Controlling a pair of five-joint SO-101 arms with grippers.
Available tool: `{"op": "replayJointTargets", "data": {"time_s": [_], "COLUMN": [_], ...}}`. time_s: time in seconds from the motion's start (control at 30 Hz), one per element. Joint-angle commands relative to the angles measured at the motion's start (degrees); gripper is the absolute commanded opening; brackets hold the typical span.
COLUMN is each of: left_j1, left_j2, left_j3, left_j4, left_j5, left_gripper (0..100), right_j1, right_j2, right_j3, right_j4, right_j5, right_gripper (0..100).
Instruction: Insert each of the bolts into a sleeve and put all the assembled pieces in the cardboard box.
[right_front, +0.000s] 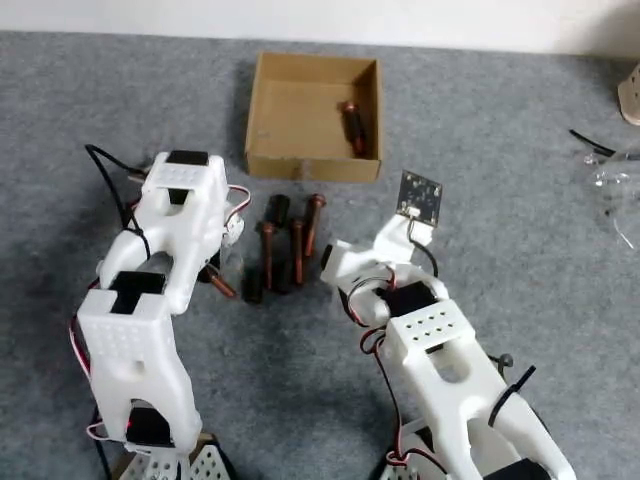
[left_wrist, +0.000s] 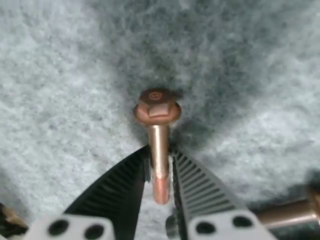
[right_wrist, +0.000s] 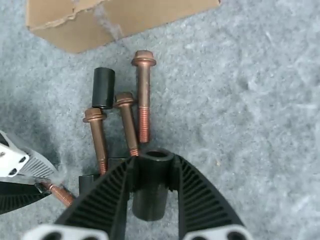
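Two arms stand over the grey-carpeted table (right_front: 520, 200). On the left, the left hand (left_wrist: 160, 155) is clamped on the shank of a copper bolt (left_wrist: 157, 112), whose flanged head points away from the fingers, close to the carpet. Just right of it lie three loose bolts (right_front: 297, 250) side by side, with a free black sleeve (right_front: 277, 208) at their far end, near the cardboard box (right_front: 310, 165). Inside the box, toward its right wall, rests one assembled piece (right_front: 352, 127). Further right, the right hand (right_wrist: 152, 164) is closed around a second sleeve (right_wrist: 149, 200), whose open end faces the threaded tips of the loose bolts.
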Motion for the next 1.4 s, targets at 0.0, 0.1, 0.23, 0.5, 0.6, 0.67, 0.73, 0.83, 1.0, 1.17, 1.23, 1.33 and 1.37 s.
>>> {"op": "replayJointTargets", "data": {"time_s": [0.0, 0.1, 0.23, 0.5, 0.6, 0.67, 0.73, 0.83, 1.0, 1.17, 1.23, 1.33, 1.37], "left_j1": [0.5, 0.5, 0.6, 0.8, 0.5, 0.4, 0.4, 0.4, 0.4, 0.5, 0.5, 0.7, 0.7], "left_j2": [-2.3, -3.6, -6.5, -23.8, -32.0, -37.2, -42.0, -48.8, -60.0, -71.6, -76.6, -83.6, -85.8], "left_j3": [-2.6, -4.5, -7.0, -10.7, -11.6, -11.1, -11.0, -11.0, -8.3, -0.5, 3.4, 9.1, 11.1], "left_j4": [-0.2, -0.2, 0.3, 5.9, 7.9, 9.1, 11.1, 12.7, 12.7, 12.5, 12.5, 12.5, 12.5], "left_j5": [-7.9, -14.1, -18.7, -23.9, -25.8, -27.6, -27.9, -28.1, -28.3, -32.2, -33.9, -35.0, -35.2], "left_gripper": [1, 1, 1, 0, 0, 0, 0, 0, 0, 0, 0, 0, 0], "right_j1": [0.7, 0.7, 0.7, 0.8, 1.9, 3.3, 4.7, 5.2, 5.0, 4.9, 4.3, 1.1, 0.1], "right_j2": [-0.2, -0.2, -0.8, -0.9, -0.9, -1.0, -1.0, -1.0, -1.2, -11.3, -18.3, -28.6, -31.9], "right_j3": [-0.2, -0.2, -0.2, -0.2, -0.3, -0.7, -0.7, -0.7, -0.5, 3.0, 6.7, 11.8, 13.6], "right_j4": [-1.9, -1.9, -1.9, -1.9, -1.9, -1.9, -1.9, -1.9, -1.9, -1.9, -2.0, -2.0, -2.0], "right_j5": [0.8, 0.8, 0.8, 0.8, 0.8, 0.5, 0.4, 0.4, 0.4, 0.4, 0.7, 0.8, 1.0], "right_gripper": [0.4, 0.4, 0.4, 0.4, 0.4, 0.4, 0.4, 0.4, 0.4, 0.4, 0.4, 0.4, 0.4]}}
